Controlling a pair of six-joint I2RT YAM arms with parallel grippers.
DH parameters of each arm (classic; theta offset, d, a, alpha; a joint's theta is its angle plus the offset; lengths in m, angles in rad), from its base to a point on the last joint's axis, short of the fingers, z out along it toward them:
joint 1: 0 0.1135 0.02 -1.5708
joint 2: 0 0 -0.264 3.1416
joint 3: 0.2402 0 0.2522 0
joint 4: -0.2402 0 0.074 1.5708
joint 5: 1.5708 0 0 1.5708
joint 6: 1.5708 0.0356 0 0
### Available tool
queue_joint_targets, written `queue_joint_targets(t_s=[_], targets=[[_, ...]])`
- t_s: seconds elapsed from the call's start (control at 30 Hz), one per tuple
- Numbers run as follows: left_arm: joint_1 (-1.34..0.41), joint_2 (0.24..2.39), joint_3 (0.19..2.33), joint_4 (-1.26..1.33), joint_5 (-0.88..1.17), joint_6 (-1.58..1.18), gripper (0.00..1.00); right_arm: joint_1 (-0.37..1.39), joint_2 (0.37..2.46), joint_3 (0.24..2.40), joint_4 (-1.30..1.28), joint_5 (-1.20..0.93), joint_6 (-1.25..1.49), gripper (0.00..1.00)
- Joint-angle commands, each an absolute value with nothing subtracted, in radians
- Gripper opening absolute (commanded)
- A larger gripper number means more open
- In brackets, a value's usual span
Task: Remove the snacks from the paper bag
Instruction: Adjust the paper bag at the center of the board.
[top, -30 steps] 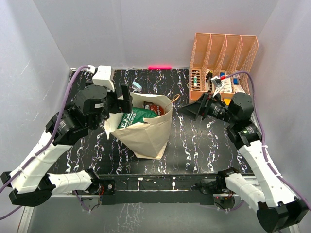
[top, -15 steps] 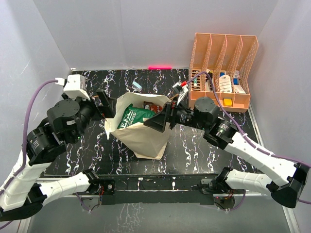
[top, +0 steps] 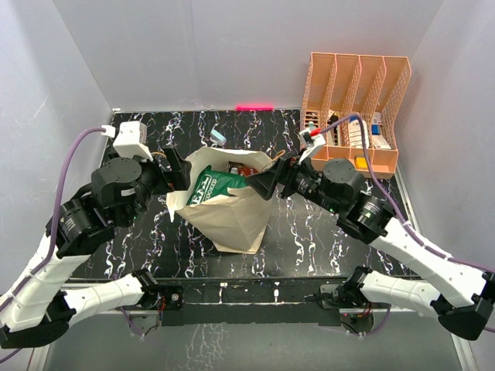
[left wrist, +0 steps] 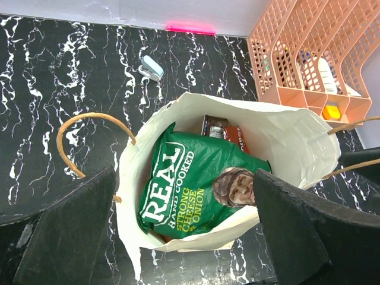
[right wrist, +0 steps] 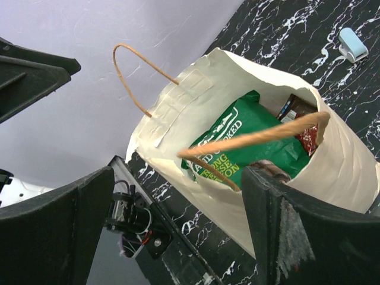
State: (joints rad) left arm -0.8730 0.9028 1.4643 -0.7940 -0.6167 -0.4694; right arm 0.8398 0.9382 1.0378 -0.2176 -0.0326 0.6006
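Marble tbl [top: 309, 224]: creased tan paper bag [top: 232, 218] w/ green snack [top: 220, 184].

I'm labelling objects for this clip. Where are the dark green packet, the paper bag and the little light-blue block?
dark green packet [left wrist: 190, 190]: left wrist view, middle of its printed front.
paper bag [top: 236, 220]: top external view, its tan outer wall.
light-blue block [left wrist: 151, 67]: left wrist view, its top face.

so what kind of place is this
Most likely a robot lab test cell, not a home: plain pale walls box in a black marbled table, and the props look staged, a paper bag of snacks and an orange rack.
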Motion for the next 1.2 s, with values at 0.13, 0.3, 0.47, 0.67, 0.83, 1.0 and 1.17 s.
queue_joint_targets(t_s=[0.13,0.3,0.47,0.67,0.83,1.0,1.17], targets=[[-0.874,0.899,1.488,-0.83,-0.615,-0.505,0.99,0.842,1.031,1.09,-0.075,-0.07,0.579,0.6],[-0.874,0.876,1.466,-0.832,-0.626,-0.524,0.98,0.842,0.965,1.025,-0.079,0.044,0.586,0.28],[-0.874,0.863,1.426,-0.802,-0.616,-0.59,0.98,0.842,0.867,0.996,-0.144,0.199,0.574,0.15],[-0.874,0.795,1.261,-0.67,-0.552,-0.708,0.98,0.842,0.773,0.983,-0.231,0.352,0.552,0.07],[-0.873,0.78,1.237,-0.707,-0.6,-0.766,0.98,0.842,0.709,0.987,-0.285,0.437,0.526,0.07],[-0.873,0.754,1.219,-0.722,-0.634,-0.762,0.96,0.842,0.665,0.997,-0.33,0.496,0.5,0.07],[-0.874,0.764,1.257,-0.838,-0.778,-0.705,0.98,0.842,0.633,1.01,-0.36,0.513,0.489,0.07]])
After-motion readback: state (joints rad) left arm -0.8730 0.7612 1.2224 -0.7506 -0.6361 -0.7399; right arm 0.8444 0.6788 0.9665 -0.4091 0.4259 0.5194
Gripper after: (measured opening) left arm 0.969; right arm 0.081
